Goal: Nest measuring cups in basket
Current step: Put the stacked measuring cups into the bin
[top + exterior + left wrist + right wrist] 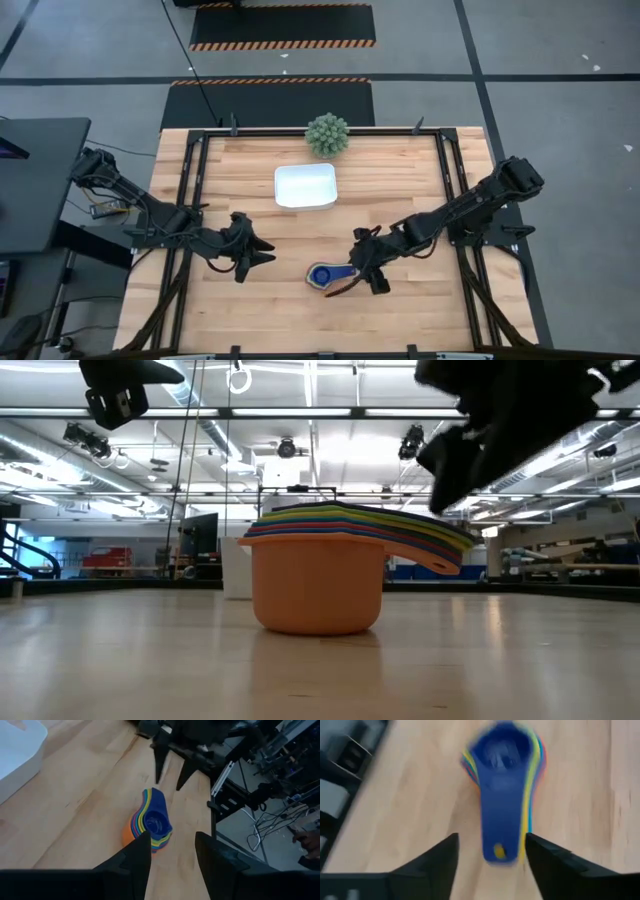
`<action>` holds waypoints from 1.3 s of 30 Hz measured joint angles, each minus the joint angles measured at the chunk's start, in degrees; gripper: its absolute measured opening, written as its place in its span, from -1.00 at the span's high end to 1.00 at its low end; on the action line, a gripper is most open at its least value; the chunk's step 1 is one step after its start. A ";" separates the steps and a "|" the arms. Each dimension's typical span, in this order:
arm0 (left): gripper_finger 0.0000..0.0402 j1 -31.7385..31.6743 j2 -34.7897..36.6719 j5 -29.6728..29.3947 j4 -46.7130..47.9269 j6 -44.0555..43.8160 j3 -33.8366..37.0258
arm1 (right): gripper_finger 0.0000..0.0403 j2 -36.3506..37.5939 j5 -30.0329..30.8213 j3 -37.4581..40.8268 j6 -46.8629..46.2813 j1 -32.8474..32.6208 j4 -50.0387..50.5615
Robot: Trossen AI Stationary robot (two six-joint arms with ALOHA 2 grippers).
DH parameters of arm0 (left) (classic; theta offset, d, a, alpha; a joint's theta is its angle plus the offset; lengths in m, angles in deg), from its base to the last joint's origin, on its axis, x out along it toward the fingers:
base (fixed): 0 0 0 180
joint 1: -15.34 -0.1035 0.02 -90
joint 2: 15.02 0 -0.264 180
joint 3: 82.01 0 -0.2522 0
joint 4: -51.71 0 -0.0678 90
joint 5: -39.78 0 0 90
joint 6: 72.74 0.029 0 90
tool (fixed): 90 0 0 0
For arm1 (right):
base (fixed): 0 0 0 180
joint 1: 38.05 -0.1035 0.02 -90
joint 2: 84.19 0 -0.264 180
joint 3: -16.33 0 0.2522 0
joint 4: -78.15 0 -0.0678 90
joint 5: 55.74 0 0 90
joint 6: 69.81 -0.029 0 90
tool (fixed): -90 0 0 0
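The measuring cups (325, 274) sit nested in one stack on the wood table, with the orange cup outermost and its base on the table (318, 590). The dark blue cup is innermost (502, 750). Their handles (502, 825) fan toward the table's right. My right gripper (366, 272) is open and hovers just above the handles' free ends (480, 450), with a finger on either side in the right wrist view (492, 855), touching nothing. My left gripper (262, 250) is open and hangs in the air left of the stack (172, 855). The white basket (305, 186) stands farther back.
A round spiky green plant (327, 135) stands at the table's far edge behind the basket. Black frame rails (195, 180) run along the table's left and right sides. Bare wood lies between the stack and the basket (15, 755).
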 joint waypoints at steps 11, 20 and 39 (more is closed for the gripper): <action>0.20 0.00 -0.04 0.02 -0.01 -0.27 0.00 | -0.49 -6.95 17.57 -4.01 3.01 -5.62 0.28; 0.20 0.00 -0.02 0.02 -0.31 -0.06 0.00 | -0.36 -12.05 12.90 -3.69 3.06 -3.93 -1.84; 0.20 0.00 -0.04 1.08 -0.44 -0.01 0.00 | 0.25 -13.22 3.30 -3.72 0.61 1.05 -3.84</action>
